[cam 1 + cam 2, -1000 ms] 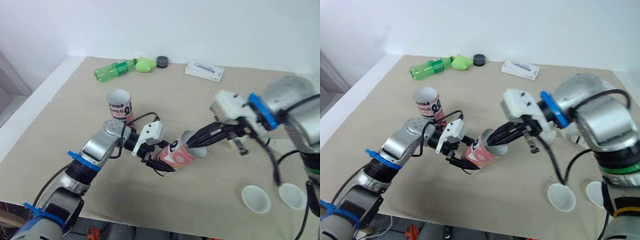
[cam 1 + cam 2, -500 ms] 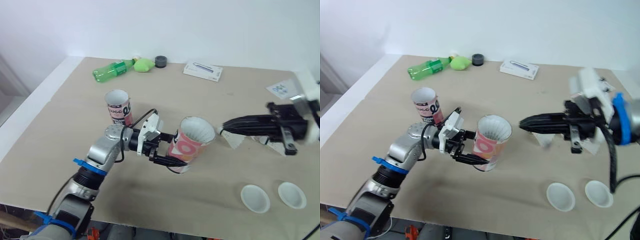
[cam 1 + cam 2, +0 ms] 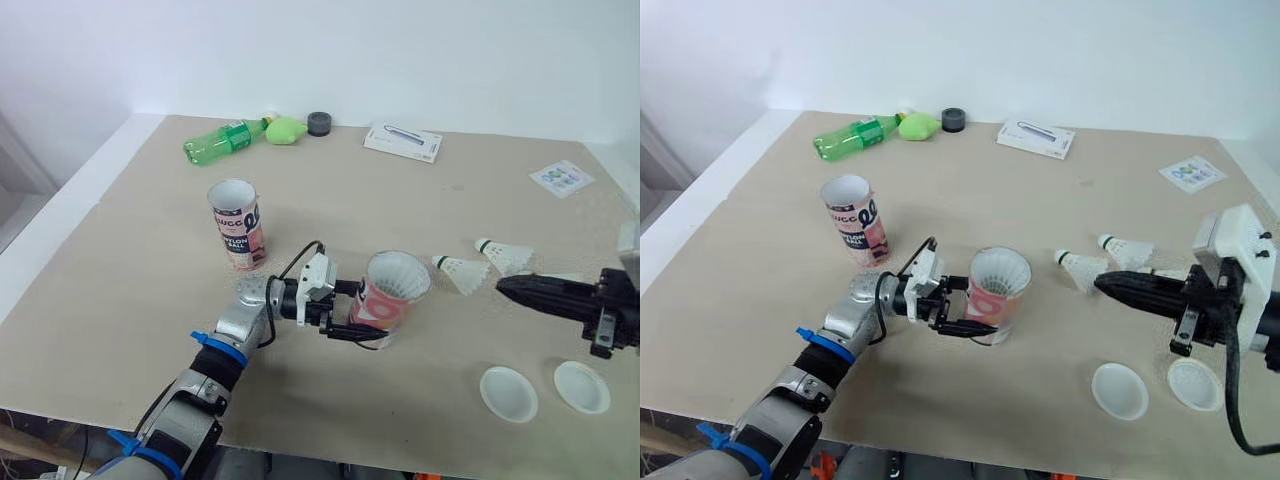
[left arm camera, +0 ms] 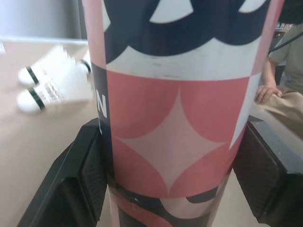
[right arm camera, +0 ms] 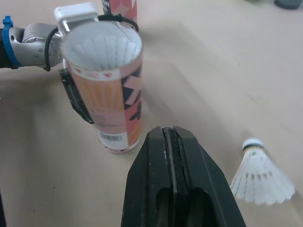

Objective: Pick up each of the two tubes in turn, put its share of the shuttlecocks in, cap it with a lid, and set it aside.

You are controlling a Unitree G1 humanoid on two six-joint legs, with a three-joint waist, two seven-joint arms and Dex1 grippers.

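Near the middle of the surface [image 3: 150,250], we see the left jaws clamped on the pink tube [image 3: 395,300], which stands upright. It has a pink-and-dark pattern, a barcode low on its side and an open mouth, with a white shuttlecock [image 5: 102,49] inside. The right jaws are shut and empty, tips pointing at the nearer shuttlecock [image 3: 460,272] and the farther shuttlecock [image 3: 505,256], both lying just right of the tube. We judge capping comes next: open the right jaws, pinch the nearer one by its cork, and drop it cork-first while the left holds steady. The second tube [image 3: 236,225] stands behind; the left lid [image 3: 508,393] and right lid [image 3: 582,386] lie near the front edge.
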